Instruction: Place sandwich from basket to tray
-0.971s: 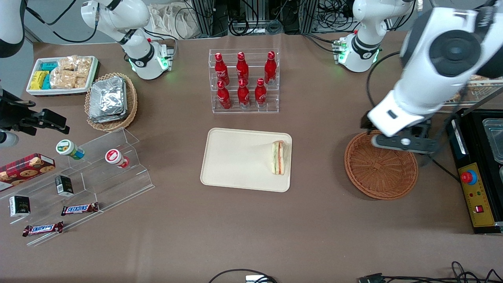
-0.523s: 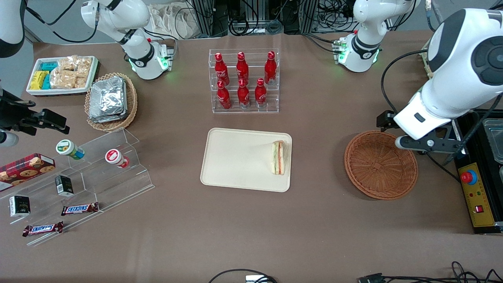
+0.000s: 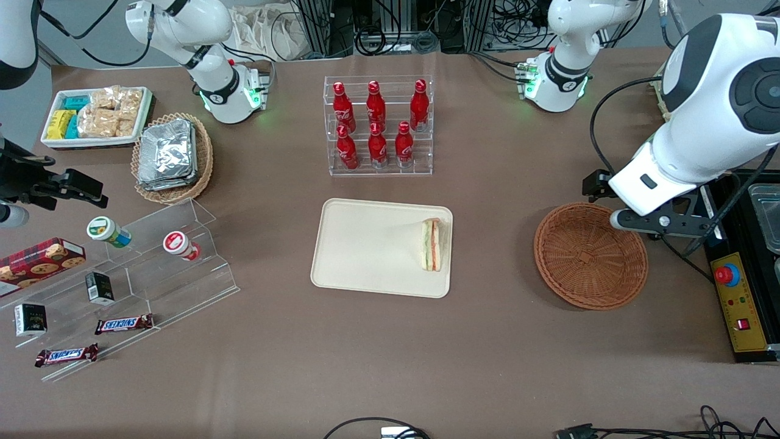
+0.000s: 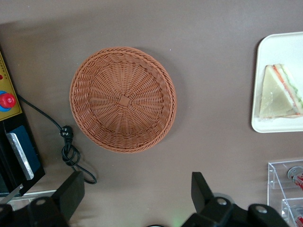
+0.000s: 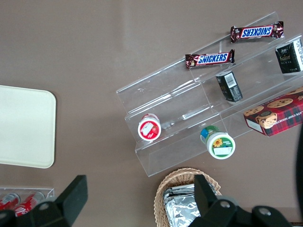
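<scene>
The sandwich stands on its edge on the tray, in the middle of the front frame, close to the tray's rim on the side toward the basket. In the left wrist view the sandwich is a pale triangle with its orange and green layers along one edge, and it sits inside the tray. The basket has nothing in it; only its woven bottom shows. It stands on the brown surface, well apart from the tray, at the right of the front frame.

The gripper hangs high above the surface, just beside the basket rim, toward the working arm's end. Its two fingers are spread wide, and nothing is between them. In the front view the gripper is at the right, partly under the white arm, next to the black box with the red button.

A clear rack with red bottles stands in the upper middle of the front frame, farther from the camera than the tray.
</scene>
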Controlling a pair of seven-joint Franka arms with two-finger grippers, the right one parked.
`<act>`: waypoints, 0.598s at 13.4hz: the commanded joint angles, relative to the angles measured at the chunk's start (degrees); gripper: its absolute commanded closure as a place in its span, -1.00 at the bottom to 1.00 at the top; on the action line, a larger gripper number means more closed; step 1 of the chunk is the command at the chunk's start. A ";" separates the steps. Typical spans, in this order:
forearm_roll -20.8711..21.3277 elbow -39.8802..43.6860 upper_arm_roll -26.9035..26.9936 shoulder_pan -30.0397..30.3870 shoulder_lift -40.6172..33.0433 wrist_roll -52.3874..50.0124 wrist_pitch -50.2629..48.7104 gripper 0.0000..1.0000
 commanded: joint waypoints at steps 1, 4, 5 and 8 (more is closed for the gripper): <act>-1.14 -1.52 9.83 -7.11 -3.50 3.90 -1.06 -1.00; -3.34 -4.40 20.92 -12.58 -6.75 11.71 -0.11 -1.00; -3.95 -7.12 24.36 -14.52 -8.50 13.12 1.30 -1.00; -4.66 -16.36 25.62 -13.32 -14.22 16.91 7.89 -1.00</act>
